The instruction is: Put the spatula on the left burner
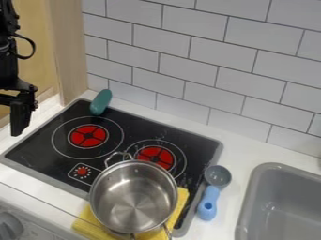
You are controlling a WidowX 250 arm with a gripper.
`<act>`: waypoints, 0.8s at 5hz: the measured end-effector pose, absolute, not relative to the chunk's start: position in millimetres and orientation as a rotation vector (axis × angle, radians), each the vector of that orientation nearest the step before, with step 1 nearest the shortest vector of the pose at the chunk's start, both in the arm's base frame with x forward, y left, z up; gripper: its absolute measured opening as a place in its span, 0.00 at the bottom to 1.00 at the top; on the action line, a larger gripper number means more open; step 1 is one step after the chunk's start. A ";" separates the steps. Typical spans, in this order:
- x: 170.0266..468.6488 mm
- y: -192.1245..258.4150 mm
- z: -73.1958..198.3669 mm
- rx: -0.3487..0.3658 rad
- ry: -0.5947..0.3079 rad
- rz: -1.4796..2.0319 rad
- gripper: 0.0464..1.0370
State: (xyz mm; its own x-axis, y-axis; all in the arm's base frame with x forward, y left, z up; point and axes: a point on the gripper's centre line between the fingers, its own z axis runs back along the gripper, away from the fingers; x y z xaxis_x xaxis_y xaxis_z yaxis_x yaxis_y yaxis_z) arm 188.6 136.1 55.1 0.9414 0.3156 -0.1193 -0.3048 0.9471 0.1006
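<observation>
- Step in hand: prob. the approach/pick; nothing of the task's placing done yet, as the blue-handled utensil lies on the counter, btwn the stove and the sink
- ID: I take that as the "spatula" (looks more like a ladle tbh, w/ a round grey head); head toward the wall, handle toward the front; can't tell if it touches the stove's edge
- Gripper: far L of view, by the stove's L edge, well apart from the utensil; can't tell whether the pincer is apart or together
- Next move: go R, past the pot, high enough to miss its rim and handles; come down over the blue handle, close on it, lift straight up
- Then: carry back L to the left burner; lower flat, head + handle supported, release
- Risks: pot on the yellow cloth is close to the route, a low pass could knock it; round head may swing or roll if the grip is off-centre; teal item sits at the back L corner, so avoid brushing it
</observation>
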 end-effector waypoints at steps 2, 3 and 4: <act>190.0 102.6 60.1 0.059 0.150 0.244 0.96; 197.1 73.6 72.8 0.064 0.144 0.170 0.96; 209.5 32.0 93.6 0.089 0.100 0.053 0.96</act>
